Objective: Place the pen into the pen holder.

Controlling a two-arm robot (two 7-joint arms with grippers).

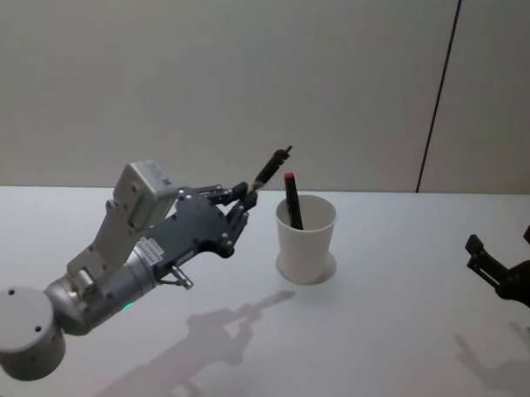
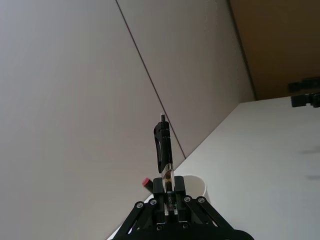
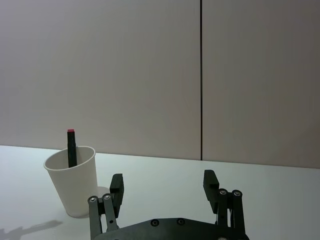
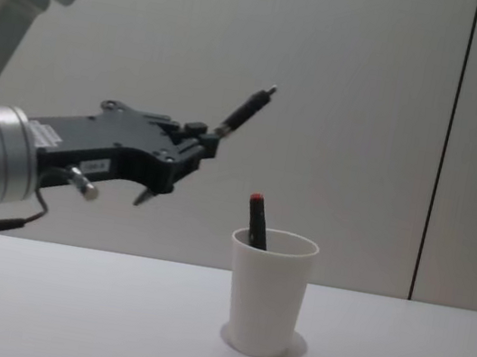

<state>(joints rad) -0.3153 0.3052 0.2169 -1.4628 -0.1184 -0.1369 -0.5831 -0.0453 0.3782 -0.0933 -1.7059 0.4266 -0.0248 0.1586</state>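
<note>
Left gripper (image 1: 245, 198) – raised above the desk (image 1: 391, 325), on the side of the pen holder (image 1: 305, 243) toward the desk's left edge. Its fingers are closed on the middle of a black pen (image 1: 270, 170). The pen is tilted, with one end pointing up and leaning toward the holder. From the chest view, the gripper (image 4: 208, 141) and pen (image 4: 245, 111) sit higher than the cup's rim and clear of it, with no contact. In the left wrist view the pen (image 2: 162, 147) rises straight out from between the closed fingers (image 2: 159, 186), with the holder's rim (image 2: 195, 185) just beyond.

Pen holder – a white paper cup (image 4: 267, 293), upright on the desk, near the far edge and about midway between the left and right edges. Inside it is a second dark pen with a red end (image 4: 257, 218), leaning against the rim and standing a little above it. The same pen is seen in the head view (image 1: 293, 202) and the right wrist view (image 3: 71, 147).

Right gripper (image 1: 505, 242) – low by the desk's right edge, well apart from the holder. Its fingers are spread apart and grip nothing, as the right wrist view (image 3: 163, 180) confirms, with the cup (image 3: 75, 187) farther off.
</note>
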